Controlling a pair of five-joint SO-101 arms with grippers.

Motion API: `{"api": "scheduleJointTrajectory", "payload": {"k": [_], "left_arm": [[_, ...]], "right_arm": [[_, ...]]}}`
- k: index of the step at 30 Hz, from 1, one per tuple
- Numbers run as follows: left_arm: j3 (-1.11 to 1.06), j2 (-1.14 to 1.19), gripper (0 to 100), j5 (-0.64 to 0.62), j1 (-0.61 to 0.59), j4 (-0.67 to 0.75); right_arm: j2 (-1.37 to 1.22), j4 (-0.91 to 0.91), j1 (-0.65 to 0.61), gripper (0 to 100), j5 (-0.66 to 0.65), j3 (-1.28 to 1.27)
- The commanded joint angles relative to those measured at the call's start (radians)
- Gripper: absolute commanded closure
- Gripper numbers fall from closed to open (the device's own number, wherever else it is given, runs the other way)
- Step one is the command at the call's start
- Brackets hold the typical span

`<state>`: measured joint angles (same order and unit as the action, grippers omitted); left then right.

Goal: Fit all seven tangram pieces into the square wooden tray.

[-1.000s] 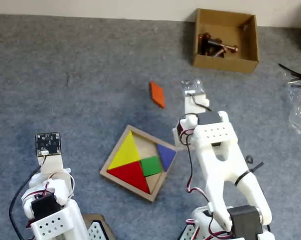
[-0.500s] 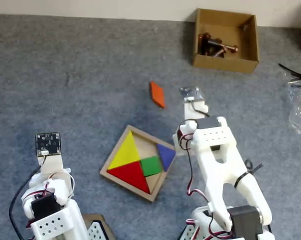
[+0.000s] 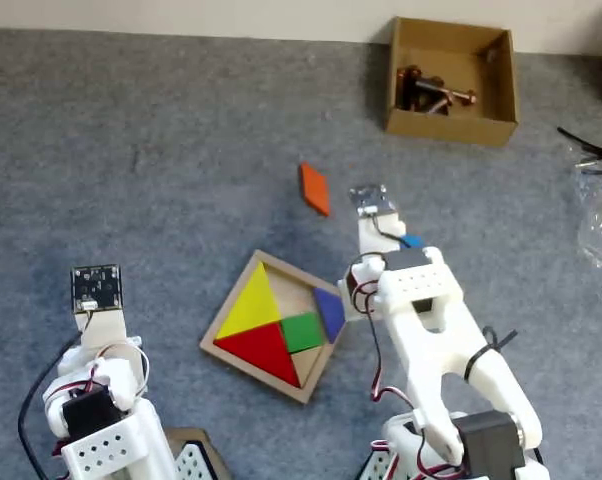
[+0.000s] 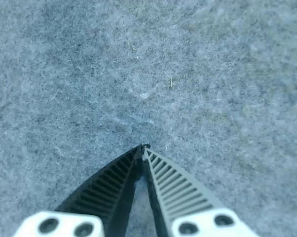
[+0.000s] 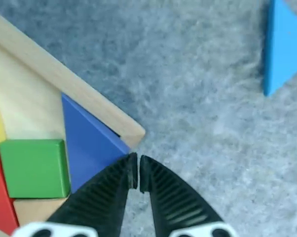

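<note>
I see the tray (image 3: 228, 300) mid-bench with four pieces (image 3: 249, 305) in it. The parallelogram piece (image 3: 315, 189) lies at its 12 o'clock, the box (image 3: 446, 127) at 1, and a triangle piece (image 3: 412, 241) at 2.

No text, number or sign can be read. The wooden tray (image 5: 64, 74) and the cardboard box (image 3: 449, 125) at one o'clock are plain, and the dark board (image 3: 96, 287) on the arm at eight o'clock has marks too small to read.
</note>
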<state>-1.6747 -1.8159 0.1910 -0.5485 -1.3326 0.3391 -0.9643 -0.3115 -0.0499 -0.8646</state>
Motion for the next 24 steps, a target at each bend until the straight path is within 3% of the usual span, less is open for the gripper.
{"api": "scheduleJointTrajectory", "payload": {"k": [1,24], "left_arm": [[-0.021,-0.005,99,-0.009,0.015,-0.005],[-0.021,-0.005,99,-0.009,0.015,-0.005]], "right_arm": [[0.039,0.045,-0.013,98.8,-0.006,0.005],[0.038,0.09,-0.102,98.8,-0.002,-0.038]]}}
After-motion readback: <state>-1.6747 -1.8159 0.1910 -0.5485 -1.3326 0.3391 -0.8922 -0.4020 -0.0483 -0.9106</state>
